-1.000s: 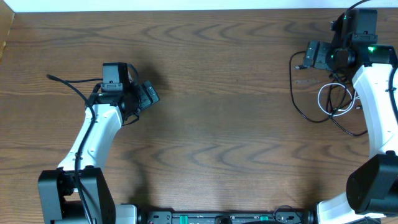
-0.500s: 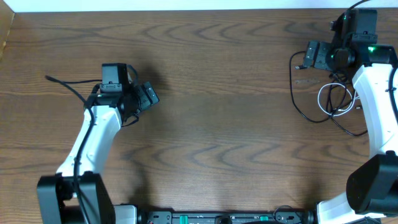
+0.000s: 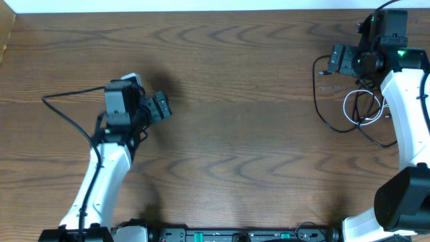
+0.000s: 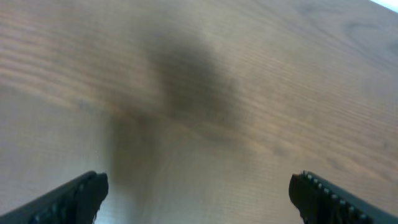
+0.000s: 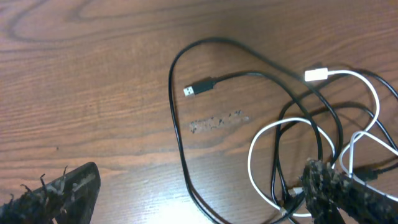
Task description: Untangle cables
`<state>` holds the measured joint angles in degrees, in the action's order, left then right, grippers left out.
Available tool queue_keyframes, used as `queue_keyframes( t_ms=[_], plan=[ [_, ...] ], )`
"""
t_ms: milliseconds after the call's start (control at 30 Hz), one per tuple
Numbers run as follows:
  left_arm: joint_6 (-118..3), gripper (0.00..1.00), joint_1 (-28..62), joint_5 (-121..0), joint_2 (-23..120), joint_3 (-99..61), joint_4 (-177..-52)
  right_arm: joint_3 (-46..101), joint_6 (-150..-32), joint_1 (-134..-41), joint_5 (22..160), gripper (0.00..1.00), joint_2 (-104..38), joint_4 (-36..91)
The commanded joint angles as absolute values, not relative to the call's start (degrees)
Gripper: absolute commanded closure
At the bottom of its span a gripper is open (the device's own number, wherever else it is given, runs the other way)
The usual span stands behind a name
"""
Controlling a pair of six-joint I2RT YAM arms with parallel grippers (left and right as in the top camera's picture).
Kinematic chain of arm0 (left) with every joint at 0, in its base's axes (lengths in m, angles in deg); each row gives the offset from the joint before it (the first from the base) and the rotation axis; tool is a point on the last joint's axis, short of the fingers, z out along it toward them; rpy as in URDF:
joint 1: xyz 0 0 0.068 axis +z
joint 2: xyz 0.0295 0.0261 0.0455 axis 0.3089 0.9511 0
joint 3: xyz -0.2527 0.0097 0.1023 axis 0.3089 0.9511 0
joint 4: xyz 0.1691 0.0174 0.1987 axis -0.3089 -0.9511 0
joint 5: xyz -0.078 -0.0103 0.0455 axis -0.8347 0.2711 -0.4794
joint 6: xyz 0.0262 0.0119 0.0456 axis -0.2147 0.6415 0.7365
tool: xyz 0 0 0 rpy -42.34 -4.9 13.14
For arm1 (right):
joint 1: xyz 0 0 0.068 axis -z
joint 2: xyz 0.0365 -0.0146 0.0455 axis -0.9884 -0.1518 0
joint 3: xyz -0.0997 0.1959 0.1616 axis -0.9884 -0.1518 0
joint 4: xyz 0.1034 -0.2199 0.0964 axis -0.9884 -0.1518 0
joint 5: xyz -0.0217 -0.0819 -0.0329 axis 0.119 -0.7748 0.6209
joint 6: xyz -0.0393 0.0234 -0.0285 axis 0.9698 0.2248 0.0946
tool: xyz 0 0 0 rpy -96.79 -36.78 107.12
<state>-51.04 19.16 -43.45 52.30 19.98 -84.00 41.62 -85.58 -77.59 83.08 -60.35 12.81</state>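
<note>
While my right claw (image 5: pixel 199 180) hangs wide open and empty, I may pinch black cable (image 5: pixel 239 75) and white cable (image 5: pixel 318 74) together, tightening the tangle

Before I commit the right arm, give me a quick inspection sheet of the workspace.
Surface: wooden table, with a faint pale scuff.
Job's things: black cable and white cable overlap in loops on the right arm's side; the black plug lies free.
Clutter: nothing seen.
Grippers: left gripper open over bare wood; right gripper open over the cables.
Cables: arm wiring loops out beside the left arm.
Surroundings: white strip past the far edge.
</note>
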Motion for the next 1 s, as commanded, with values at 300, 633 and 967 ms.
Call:
queue_keyframes(
  t_ms=[300,633,967],
  plan=[
    [-42.62,0.02,15.07,-44.06,40.89,46.25,-54.84,41.80,-85.80,-77.19,82.36,0.01,-60.83,12.75],
    [-42.62,0.02,15.05,-43.95,30.20,57.86,-47.02,41.80,-85.80,-77.19,82.36,0.01,-60.83,12.75],
    [-42.56,0.02,15.03,-43.86,21.65,60.76,-57.29,41.80,-85.80,-77.19,82.36,0.01,-60.83,12.75]
  ],
)
